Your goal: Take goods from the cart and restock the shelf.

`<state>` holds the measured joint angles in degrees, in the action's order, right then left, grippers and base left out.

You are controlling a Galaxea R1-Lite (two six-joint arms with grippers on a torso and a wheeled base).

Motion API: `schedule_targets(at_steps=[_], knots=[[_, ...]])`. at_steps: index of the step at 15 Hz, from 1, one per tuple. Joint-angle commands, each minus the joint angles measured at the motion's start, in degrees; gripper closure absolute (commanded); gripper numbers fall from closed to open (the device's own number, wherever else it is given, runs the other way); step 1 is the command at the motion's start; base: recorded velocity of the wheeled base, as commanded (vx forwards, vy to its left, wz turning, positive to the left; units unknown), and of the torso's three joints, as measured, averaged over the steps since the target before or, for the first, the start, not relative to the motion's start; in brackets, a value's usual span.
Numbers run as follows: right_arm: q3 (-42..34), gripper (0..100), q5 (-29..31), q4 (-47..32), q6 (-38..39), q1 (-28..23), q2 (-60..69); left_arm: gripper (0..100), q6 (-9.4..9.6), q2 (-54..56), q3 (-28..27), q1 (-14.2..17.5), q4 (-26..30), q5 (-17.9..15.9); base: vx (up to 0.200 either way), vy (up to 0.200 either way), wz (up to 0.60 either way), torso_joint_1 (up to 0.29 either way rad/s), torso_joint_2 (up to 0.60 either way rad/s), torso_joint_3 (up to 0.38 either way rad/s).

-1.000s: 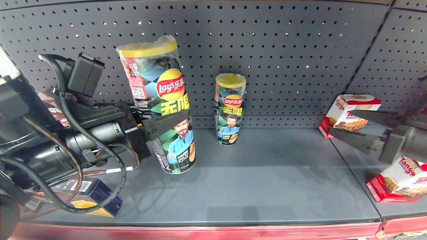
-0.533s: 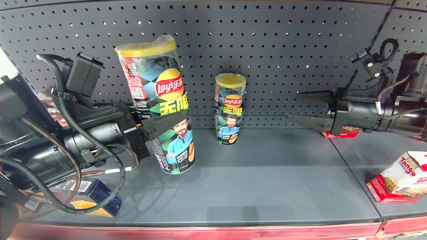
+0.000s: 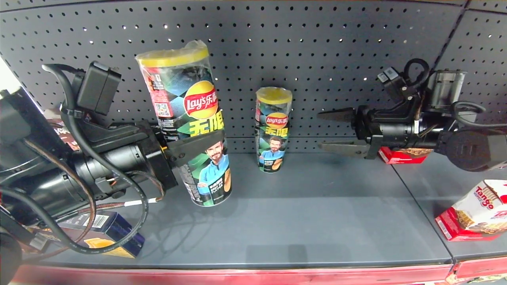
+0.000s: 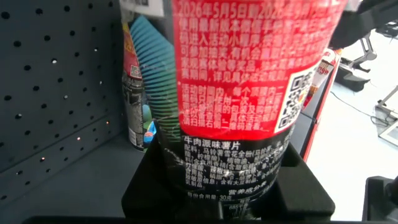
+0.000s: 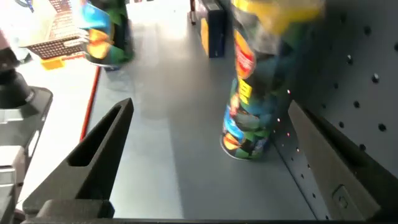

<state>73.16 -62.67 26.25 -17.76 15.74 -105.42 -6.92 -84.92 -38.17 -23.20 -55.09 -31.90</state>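
Where the grey shelf [image 3: 317, 221] met its perforated back panel [image 3: 336, 51], a small chip can [image 3: 273, 130] stood upright. Left of it and nearer the front, the left gripper [image 3: 204, 144] was clamped around a tall chip can [image 3: 182, 103]. The right gripper [image 3: 320, 131] hung beside the small can, jaws wide apart and holding nothing.

Glossy printed nearer chip can [image 3: 198, 107] (clear plastic film crinkled over its top); matt grey painted-metal shelf [image 3: 317, 221] and perforated back panel [image 3: 317, 47].

Grey pegboard wall [image 3: 336, 47], red edge strip [image 3: 237, 275]
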Motion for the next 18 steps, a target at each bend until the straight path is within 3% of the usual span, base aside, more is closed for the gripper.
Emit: schedule_targets(at_steps=[1, 15, 18], knots=[[2.9, 0, -0.1, 0.0, 0.0, 0.0, -4.3, 100, -0.02, 0.0, 0.1, 0.0, 0.1, 0.0, 0.000, 0.000, 0.00, 0.000, 0.00, 0.000], [14.1, 0, 0.1, -0.5, 0.4, 5.3, -18.5, 100, -0.02, -0.1, 0.2, 0.2, -0.1, 0.0, 0.000, 0.000, 0.00, 0.000, 0.00, 0.000], [13.2, 0, 0.1, -0.5, 0.4, 6.3, -18.4, 100, -0.02, 0.0, 0.2, 0.2, -0.1, 0.0, 0.000, 0.000, 0.00, 0.000, 0.00, 0.000]])
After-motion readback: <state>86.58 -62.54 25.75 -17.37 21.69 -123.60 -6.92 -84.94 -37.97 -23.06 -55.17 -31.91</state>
